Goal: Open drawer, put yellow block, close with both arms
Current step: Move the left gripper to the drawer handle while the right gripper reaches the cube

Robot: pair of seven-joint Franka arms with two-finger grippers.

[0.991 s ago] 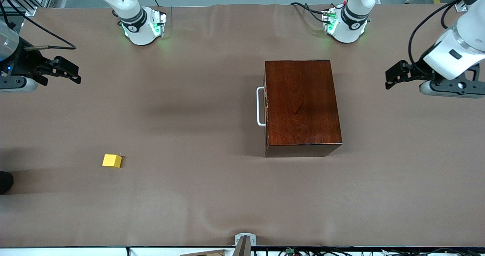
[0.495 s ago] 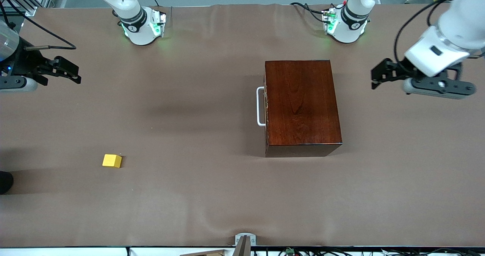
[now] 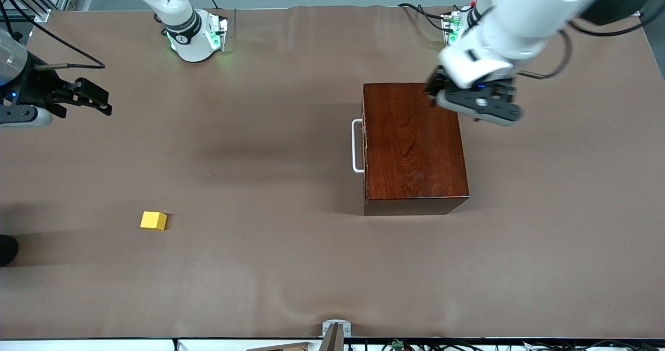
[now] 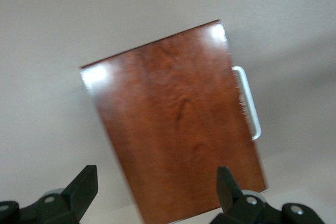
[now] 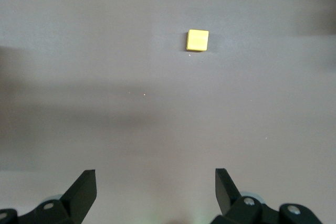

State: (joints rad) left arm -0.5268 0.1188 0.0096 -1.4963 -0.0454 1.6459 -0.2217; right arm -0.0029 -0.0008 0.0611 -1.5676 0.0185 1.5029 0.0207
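A wide table [image 3: 291, 268] covered in plain brown cloth fills the front view, with open cloth along its nearest edge. Nearest the camera, toward the right arm's end, sits the yellow block [image 3: 154, 220], a small bright cube standing alone with bare cloth on all sides and well apart from everything else.

Farther from the camera, toward the left arm's end, stands the wooden box [image 3: 414, 146], glossy reddish-brown with visible grain. The drawer is pushed fully in, so only its white U-shaped handle [image 3: 356, 146] shows, sticking out of the box's side that faces the right arm's end. Open cloth lies in front of the handle.

The left gripper [image 3: 435, 88] hangs in the air over the box's corner farthest from the camera, empty. The right gripper [image 3: 100, 103] hovers over the edge of the table at the right arm's end, also empty, with its arm waiting there.

The left wrist view shows its two black fingers [image 4: 81, 190] spread wide, with the box top [image 4: 176, 124] and handle [image 4: 248, 102] below them. The right wrist view shows its fingers [image 5: 84, 190] spread equally wide over bare cloth, with the block [image 5: 197, 40] seen from above, its top a flat square.
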